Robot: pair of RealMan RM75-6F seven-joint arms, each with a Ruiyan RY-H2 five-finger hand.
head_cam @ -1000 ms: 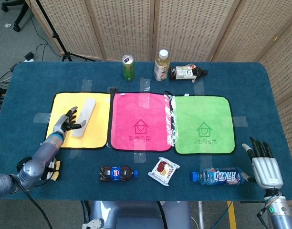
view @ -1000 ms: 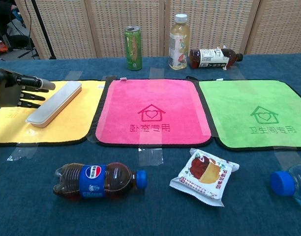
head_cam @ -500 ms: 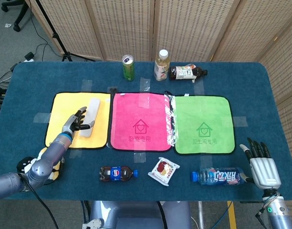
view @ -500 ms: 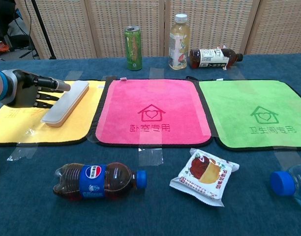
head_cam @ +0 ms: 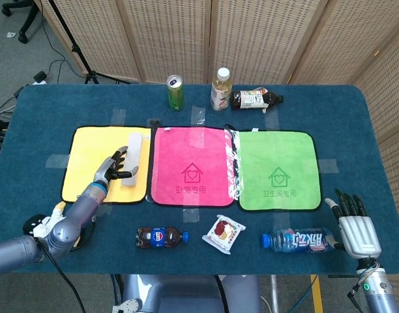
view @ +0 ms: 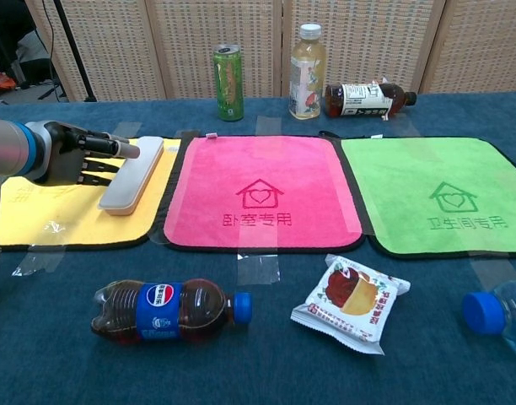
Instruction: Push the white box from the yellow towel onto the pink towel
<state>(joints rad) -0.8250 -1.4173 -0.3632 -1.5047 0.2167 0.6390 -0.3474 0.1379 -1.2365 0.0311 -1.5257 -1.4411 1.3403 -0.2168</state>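
Left hand (view: pixel 72 153) lies low over the yellow towel (head_cam: pixel 95 156), fingers stretched out flat and a little apart, gripping nothing; fingertips (view: pixel 130 153) press against the long left side of the white box (view: pixel 132 173). Box is long and narrow, lying flat near the yellow towel's right edge, its far end close to the towel's back right corner. It sits just beside the pink towel (head_cam: pixel 193 166) and is still wholly on yellow in both views.

Pink towel lies mid-tabletop, with a green towel (head_cam: pixel 278 171) to its right; all three are taped down in a row on the blue tabletop (head_cam: pixel 49 104).

Right hand (head_cam: pixel 357 224) rests near the tabletop's front right corner, fingers extended and slightly spread, holding nothing. Seen in the head view only.

Back edge of tabletop: green can (head_cam: pixel 175 92) upright, pale drink bottle (head_cam: pixel 220 89) upright, dark bottle (head_cam: pixel 256 99) on its side.

Front edge: cola bottle (view: pixel 167 309) on its side with blue cap pointing right, snack packet (view: pixel 350 296) lying flat, clear water bottle (head_cam: pixel 297 240) on its side just beside the right hand.
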